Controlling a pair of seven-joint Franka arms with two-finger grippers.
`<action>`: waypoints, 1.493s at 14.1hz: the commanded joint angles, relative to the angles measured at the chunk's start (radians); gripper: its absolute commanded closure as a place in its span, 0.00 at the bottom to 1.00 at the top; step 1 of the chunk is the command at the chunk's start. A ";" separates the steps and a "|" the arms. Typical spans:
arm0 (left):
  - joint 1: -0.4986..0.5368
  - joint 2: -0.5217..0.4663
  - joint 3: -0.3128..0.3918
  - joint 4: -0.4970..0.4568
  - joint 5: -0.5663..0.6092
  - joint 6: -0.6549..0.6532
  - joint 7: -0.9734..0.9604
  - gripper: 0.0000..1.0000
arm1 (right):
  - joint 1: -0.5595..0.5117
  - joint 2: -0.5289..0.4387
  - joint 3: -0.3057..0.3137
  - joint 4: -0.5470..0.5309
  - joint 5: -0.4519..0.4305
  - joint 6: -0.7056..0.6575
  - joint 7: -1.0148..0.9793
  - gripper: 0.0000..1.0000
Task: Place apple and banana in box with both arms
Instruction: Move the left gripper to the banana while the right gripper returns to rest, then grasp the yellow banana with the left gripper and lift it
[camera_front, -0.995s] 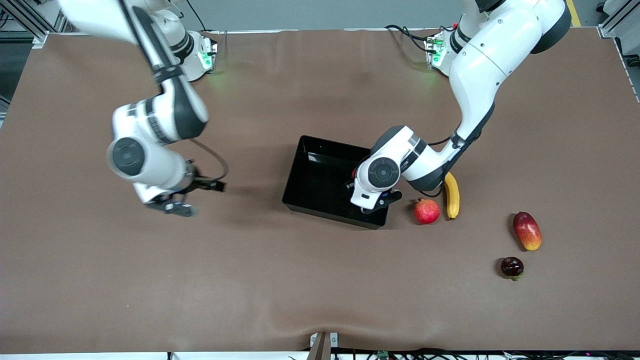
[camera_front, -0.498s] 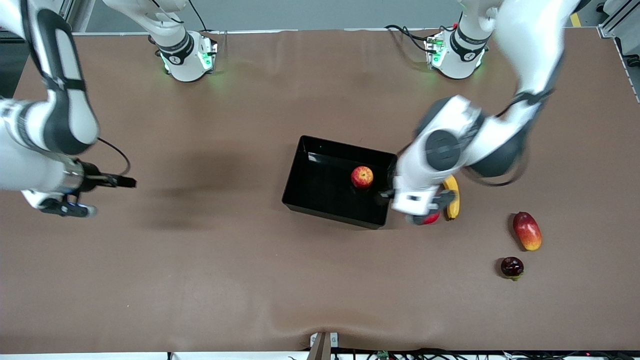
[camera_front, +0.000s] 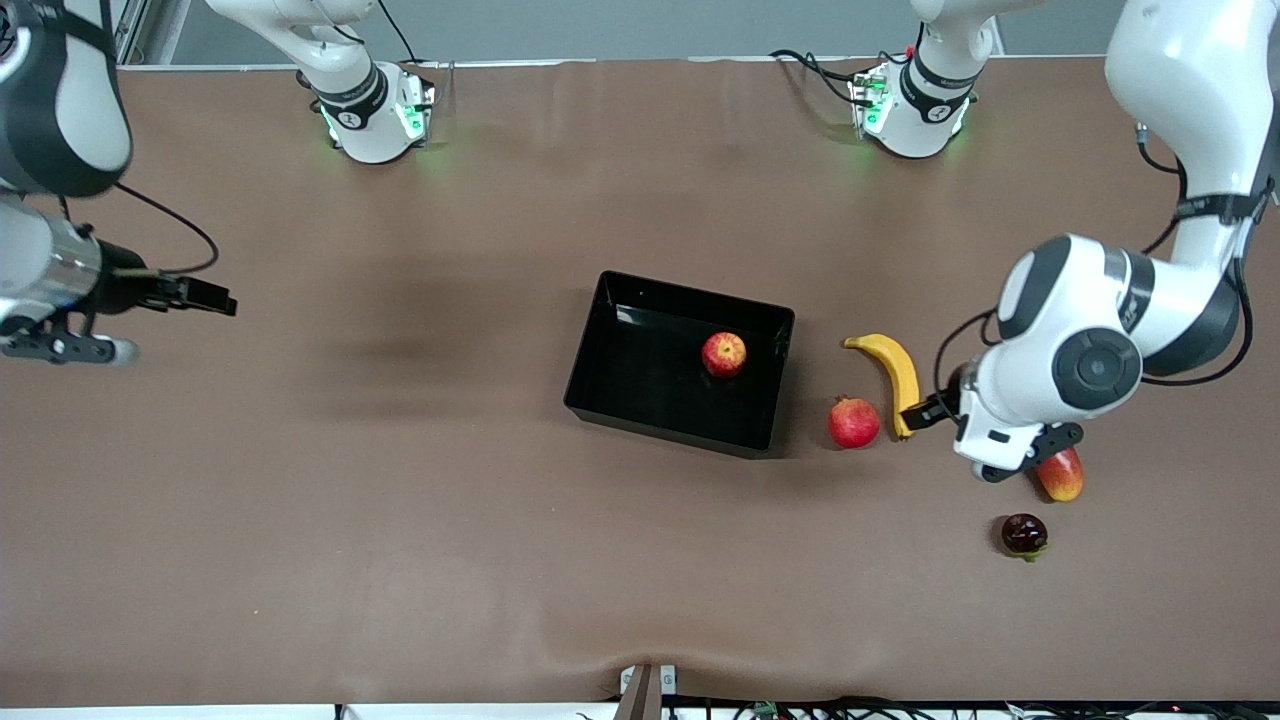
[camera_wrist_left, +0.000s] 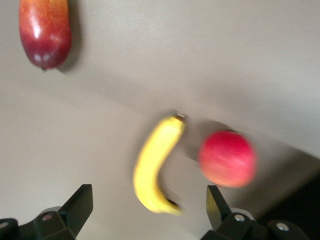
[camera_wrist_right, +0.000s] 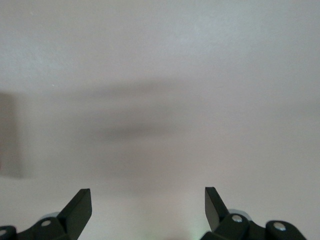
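The banana (camera_front: 893, 366) is the fruit left to move: it lies on the brown table (camera_front: 400, 520) between the box (camera_front: 600, 385) and the left arm's end, curved, with one tip just beside the round pink-red fruit (camera_front: 853, 422) and its other tip toward the robots' bases.

Nearest the front camera sits a small dark fruit (camera_front: 1024, 534), well apart from the task things. A little farther lies the red-yellow mango (camera_front: 1062, 475), partly covered in the front view by the left gripper (camera_front: 1015, 455), which hangs above the table beside the mango, close to the banana's near tip. Its fingers (camera_wrist_left: 80, 202) stand wide apart and hold nothing; in the left wrist view the banana (camera_wrist_left: 156, 164) shows between them, with the pink-red fruit (camera_wrist_left: 228, 158) and the mango (camera_wrist_left: 44, 31) to either side. That spread and that framing look like the stance of a hand lining up on the banana, though its exact height cannot be told.

Farther on, the apple (camera_front: 723, 354) rests inside the box, near the wall facing the banana, so that half of the job appears done.

The right gripper (camera_front: 60, 345) is still moving away over bare table at the right arm's end, well apart from every fruit. Its fingers (camera_wrist_right: 77, 207) are spread too and empty, with only the tabletop below, probably moving aside so the left arm has room to work.
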 joint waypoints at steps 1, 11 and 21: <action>0.053 -0.034 -0.015 -0.182 0.029 0.134 0.074 0.19 | -0.037 -0.071 0.005 0.031 -0.009 -0.070 0.003 0.00; 0.061 -0.004 -0.009 -0.429 0.064 0.443 0.072 0.36 | -0.025 -0.123 0.015 0.208 -0.003 -0.240 0.006 0.00; 0.066 -0.257 -0.125 -0.341 0.022 0.153 0.056 1.00 | 0.019 -0.131 0.050 0.205 -0.058 -0.266 0.029 0.00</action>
